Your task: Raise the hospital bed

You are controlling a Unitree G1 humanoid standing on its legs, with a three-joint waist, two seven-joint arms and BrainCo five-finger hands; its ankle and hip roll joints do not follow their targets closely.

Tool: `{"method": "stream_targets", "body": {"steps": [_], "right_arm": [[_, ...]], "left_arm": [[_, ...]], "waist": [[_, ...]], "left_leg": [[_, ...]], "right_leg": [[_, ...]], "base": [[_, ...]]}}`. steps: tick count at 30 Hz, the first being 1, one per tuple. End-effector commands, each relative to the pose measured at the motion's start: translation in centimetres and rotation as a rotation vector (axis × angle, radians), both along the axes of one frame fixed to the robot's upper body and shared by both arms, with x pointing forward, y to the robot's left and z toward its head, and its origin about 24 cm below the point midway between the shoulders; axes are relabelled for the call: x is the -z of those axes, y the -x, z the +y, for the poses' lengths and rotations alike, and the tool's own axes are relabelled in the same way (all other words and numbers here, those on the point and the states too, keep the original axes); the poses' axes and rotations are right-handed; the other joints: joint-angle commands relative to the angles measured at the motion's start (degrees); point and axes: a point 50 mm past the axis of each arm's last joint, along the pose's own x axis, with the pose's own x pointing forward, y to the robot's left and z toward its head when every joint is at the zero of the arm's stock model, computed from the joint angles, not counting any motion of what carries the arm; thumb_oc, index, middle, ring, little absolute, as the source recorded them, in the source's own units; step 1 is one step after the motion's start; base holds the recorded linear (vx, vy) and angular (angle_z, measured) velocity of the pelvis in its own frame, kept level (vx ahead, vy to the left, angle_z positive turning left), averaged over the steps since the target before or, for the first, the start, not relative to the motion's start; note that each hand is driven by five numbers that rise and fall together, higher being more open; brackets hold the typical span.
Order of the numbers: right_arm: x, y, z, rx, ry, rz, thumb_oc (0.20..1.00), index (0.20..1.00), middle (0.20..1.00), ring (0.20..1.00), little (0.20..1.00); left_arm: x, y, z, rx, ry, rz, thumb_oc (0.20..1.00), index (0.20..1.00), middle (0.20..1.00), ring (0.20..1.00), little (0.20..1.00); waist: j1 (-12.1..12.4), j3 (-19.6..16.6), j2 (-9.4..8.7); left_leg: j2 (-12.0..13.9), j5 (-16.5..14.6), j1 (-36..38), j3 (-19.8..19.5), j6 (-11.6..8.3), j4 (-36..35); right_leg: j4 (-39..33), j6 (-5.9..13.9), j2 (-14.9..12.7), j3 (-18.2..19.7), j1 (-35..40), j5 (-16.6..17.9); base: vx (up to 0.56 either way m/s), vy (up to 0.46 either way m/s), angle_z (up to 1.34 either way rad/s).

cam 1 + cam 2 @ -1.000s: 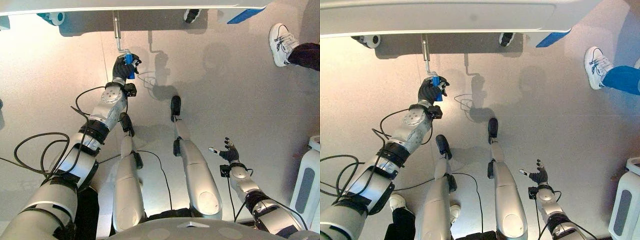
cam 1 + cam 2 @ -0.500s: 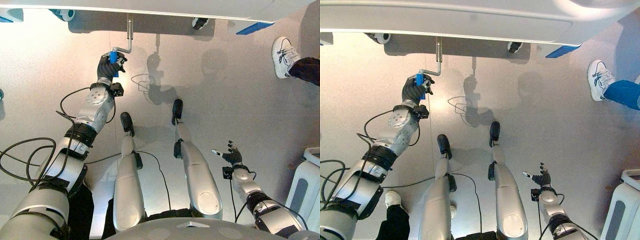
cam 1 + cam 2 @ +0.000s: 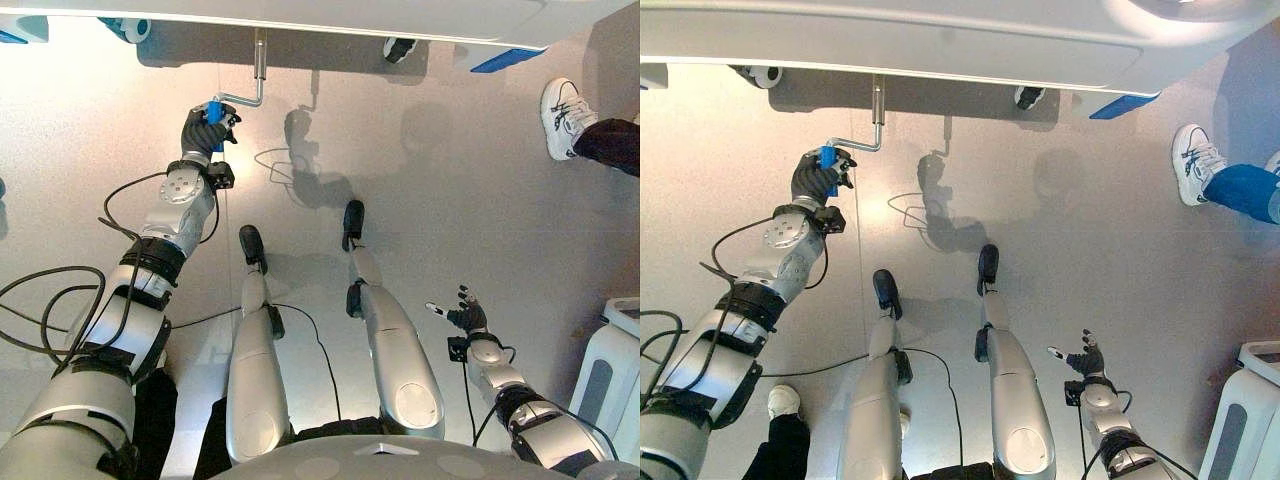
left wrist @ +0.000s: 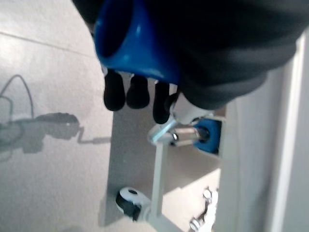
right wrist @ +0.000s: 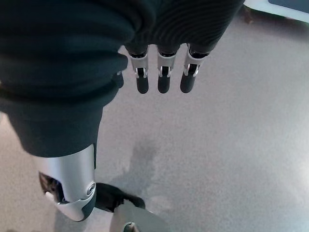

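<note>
Upper left of the left eye view: left hand (image 3: 203,130) curled tight around the blue crank grip (image 3: 214,111), set off to one side of the metal crank shaft (image 3: 259,62) under the hospital bed (image 3: 300,15), probably for leverage in winding. Lower right: right hand (image 3: 467,317) idle with fingers spread, holding nothing, well apart from the crank. At right edge, a person's shoe (image 3: 561,103).

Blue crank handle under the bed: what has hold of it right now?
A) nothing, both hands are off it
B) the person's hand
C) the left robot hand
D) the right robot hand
C: the left robot hand has its fingers curled round the blue crank handle, while the right robot hand hangs open over the floor.
</note>
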Motion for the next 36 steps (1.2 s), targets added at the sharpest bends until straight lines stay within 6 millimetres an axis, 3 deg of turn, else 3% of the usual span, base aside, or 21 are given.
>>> {"method": "stream_targets", "body": {"steps": [1,6,15,25,32,33,36], "right_arm": [[1.0,1.6,-0.7,0.056,-0.01,0.058,1.0,1.0,1.0,1.0,1.0],[0.8,1.3,-0.5,0.056,-0.021,0.044,1.0,1.0,1.0,1.0,1.0],[-0.1,0.1,0.1,0.032,-0.028,-0.025,1.0,1.0,1.0,1.0,1.0],[-2.0,-1.2,1.3,0.006,-0.063,-0.174,1.0,1.0,1.0,1.0,1.0],[-2.7,-1.1,1.9,-0.02,-0.066,-0.235,1.0,1.0,1.0,1.0,1.0],[-2.9,-1.1,2.0,-0.025,-0.065,-0.244,1.0,1.0,1.0,1.0,1.0],[-3.0,-0.8,2.1,-0.032,-0.065,-0.255,1.0,1.0,1.0,1.0,1.0]], "left_arm": [[-6.0,2.6,10.0,-0.33,-0.022,-0.175,0.2,0.2,0.2,0.2,0.2],[-6.2,2.9,11.8,-0.41,-0.031,-0.137,0.2,0.2,0.2,0.2,0.2],[-7.6,3.2,13.3,-0.495,-0.084,-0.111,0.2,0.2,0.2,0.2,0.2],[-8.6,2.6,12.7,-0.524,-0.098,-0.11,0.2,0.2,0.2,0.2,0.2],[-9.7,1.9,11.5,-0.522,-0.122,-0.132,0.2,0.2,0.2,0.2,0.2],[-9.8,1.8,11.4,-0.525,-0.128,-0.129,0.2,0.2,0.2,0.2,0.2],[-10.1,1.8,11.3,-0.529,-0.134,-0.133,0.2,0.2,0.2,0.2,0.2]], "waist": [[3.0,-2.3,-3.93],[3.0,-2.0,-4.73],[2.3,-0.8,-5.75],[1.2,0.7,-5.74],[0.0,0.7,-5.67],[-0.3,0.7,-5.43],[-0.8,0.7,-5.29]], "left_leg": [[-4.6,-2.7,0.1,1.3,3.46,0.1],[-4.6,-2.8,-1.4,1.2,3.69,0.1],[-4.4,-2.6,-4.4,0.9,3.78,0.1],[-4.4,-2.0,-9.3,1.3,3.77,0.1],[-3.9,-1.7,-12.6,1.7,3.64,0.1],[-3.5,-3.5,-12.2,1.4,3.29,0.1],[-3.3,-3.4,-13.3,1.6,3.23,0.1]], "right_leg": [[0.2,9.39,-3.2,2.1,3.1,-2.2],[0.2,9.64,-3.2,2.2,2.0,-2.2],[0.2,9.75,-3.3,2.4,-0.7,-1.9],[0.2,9.65,-3.1,3.6,-6.3,-1.1],[0.2,9.56,-2.6,4.6,-10.5,-0.7],[0.2,9.96,-2.2,5.2,-10.3,-2.1],[0.2,9.84,-2.0,5.5,-11.9,-2.0]], "base": [[0.03,0.035,0.04],[0.03,0.027,0.04],[0.01,0.006,0.01],[0.0,0.0,-0.01],[0.01,-0.031,-0.06],[0.09,-0.033,-0.07],[0.03,-0.03,-0.08]]}}
